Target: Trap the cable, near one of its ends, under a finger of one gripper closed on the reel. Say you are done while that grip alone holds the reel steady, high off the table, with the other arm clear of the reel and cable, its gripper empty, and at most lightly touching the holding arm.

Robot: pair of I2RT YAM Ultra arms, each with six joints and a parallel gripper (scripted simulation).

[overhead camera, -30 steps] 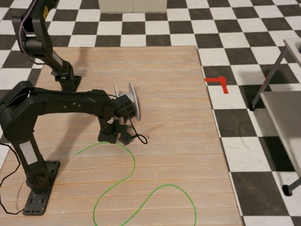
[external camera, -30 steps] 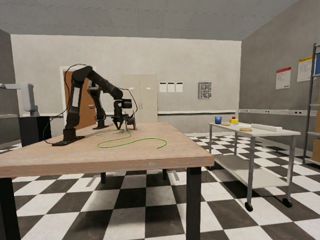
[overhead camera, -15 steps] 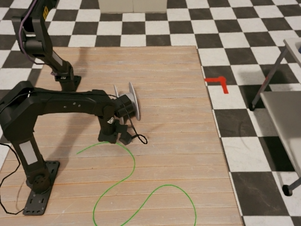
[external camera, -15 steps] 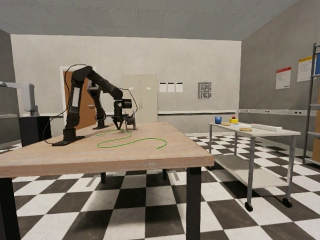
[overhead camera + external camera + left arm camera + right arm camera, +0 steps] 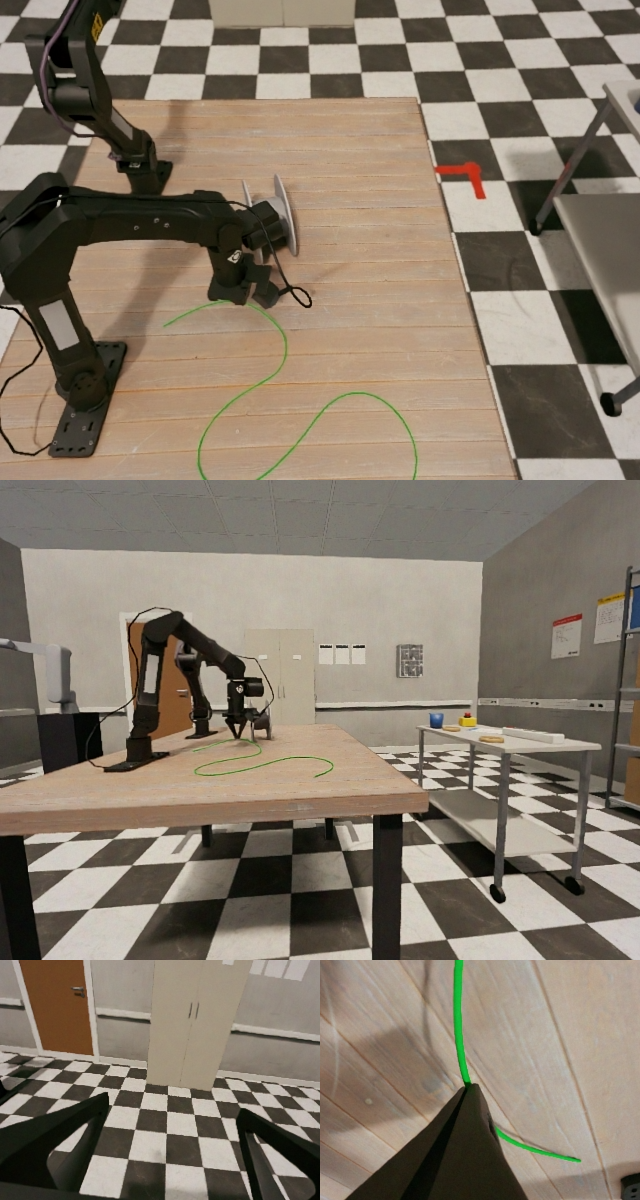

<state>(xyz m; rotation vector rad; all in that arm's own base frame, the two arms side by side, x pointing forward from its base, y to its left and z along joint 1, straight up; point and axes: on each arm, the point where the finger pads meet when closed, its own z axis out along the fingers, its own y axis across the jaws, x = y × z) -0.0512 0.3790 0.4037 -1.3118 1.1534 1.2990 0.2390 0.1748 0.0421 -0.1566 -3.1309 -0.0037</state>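
A thin green cable snakes over the wooden table. My right gripper points down and is shut, pinching the cable a short way from its near end, just above the boards. The short free end sticks out past the fingers in the right wrist view. A grey reel stands on its flange edges just behind the right wrist. My left gripper is open and empty, held high and facing the room; I cannot see it in the top and exterior views.
The left arm's base stands at the table's back left, the right arm's base at the front left. A black lead loop hangs by the right wrist. A metal cart stands off the table's right side.
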